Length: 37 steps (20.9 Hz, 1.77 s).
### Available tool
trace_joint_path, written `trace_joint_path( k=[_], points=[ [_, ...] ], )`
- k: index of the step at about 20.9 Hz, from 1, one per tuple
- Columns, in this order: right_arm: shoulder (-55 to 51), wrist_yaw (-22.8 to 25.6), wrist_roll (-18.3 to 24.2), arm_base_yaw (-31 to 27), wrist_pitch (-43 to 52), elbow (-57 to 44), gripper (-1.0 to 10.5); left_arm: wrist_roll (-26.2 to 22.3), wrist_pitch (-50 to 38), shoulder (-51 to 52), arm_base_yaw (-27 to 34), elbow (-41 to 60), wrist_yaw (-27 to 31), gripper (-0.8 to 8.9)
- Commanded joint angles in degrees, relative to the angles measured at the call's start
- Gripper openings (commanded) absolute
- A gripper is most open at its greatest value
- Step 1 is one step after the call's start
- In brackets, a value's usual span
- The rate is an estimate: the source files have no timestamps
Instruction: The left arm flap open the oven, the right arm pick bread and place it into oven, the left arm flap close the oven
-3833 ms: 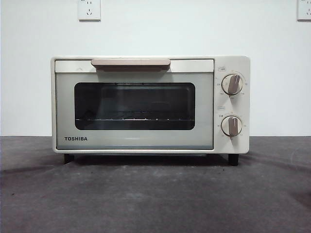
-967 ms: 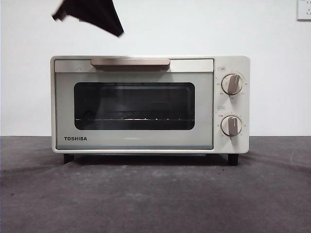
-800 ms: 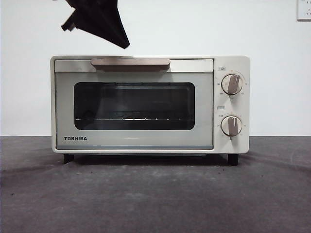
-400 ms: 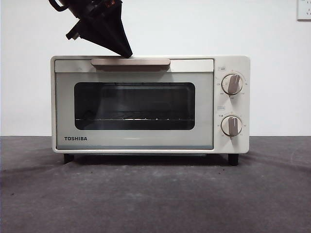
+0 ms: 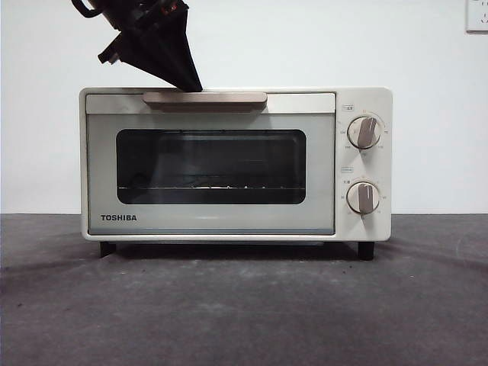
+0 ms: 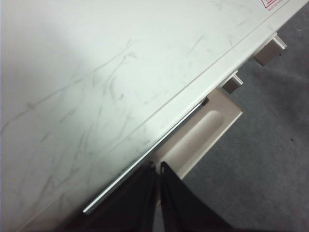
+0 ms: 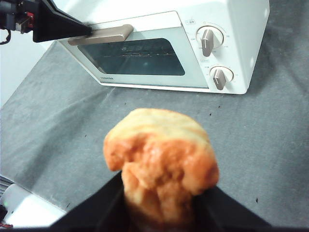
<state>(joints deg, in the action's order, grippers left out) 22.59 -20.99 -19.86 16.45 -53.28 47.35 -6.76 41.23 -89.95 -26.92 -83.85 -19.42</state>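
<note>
- The oven (image 5: 235,164) stands shut; the left gripper (image 5: 191,85) tip, jaws pressed together, touches the handle (image 5: 204,97) at its top edge.
- Only the right wrist view shows the bread (image 7: 161,162), clamped in the right gripper (image 7: 161,203), held well in front of the oven.

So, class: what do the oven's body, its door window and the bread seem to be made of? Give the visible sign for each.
Oven body: probably painted metal, cream and smooth; the left wrist view shows fine scratches in its top.
Door window: dark glass, likely, since the rack shows through it.
Bread: baked dough or a replica; its golden, lumpy crust cannot settle which.
</note>
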Motion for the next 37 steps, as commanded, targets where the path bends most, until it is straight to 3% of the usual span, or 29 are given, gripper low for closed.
trace_joint_path(
  k=[1, 17, 25, 31, 37],
  points=[
    [0.07, 0.00, -0.59, 0.24, 0.76, 0.33, 1.3, -1.05, 1.60, -1.38, -0.37, -1.05, 0.44, 0.17],
    [0.07, -0.02, -0.74, 0.24, 0.74, 0.33, 1.3, -2.08, 11.39, -1.62, -2.21, -0.92, 0.57, 0.17],
    [0.07, 0.02, -0.50, 0.24, 0.79, 0.33, 1.3, -1.70, 12.37, -1.07, -4.61, 1.64, 3.56, 0.17],
    [0.07, 0.02, -0.50, 0.24, 0.79, 0.33, 1.3, 0.04, 6.97, 2.82, -7.15, 8.98, 6.56, 0.17],
    [0.07, 0.09, -0.46, 0.24, 1.03, 0.33, 1.3, 8.02, -6.51, 14.75, -9.49, 25.46, 9.16, 0.17]
  ],
)
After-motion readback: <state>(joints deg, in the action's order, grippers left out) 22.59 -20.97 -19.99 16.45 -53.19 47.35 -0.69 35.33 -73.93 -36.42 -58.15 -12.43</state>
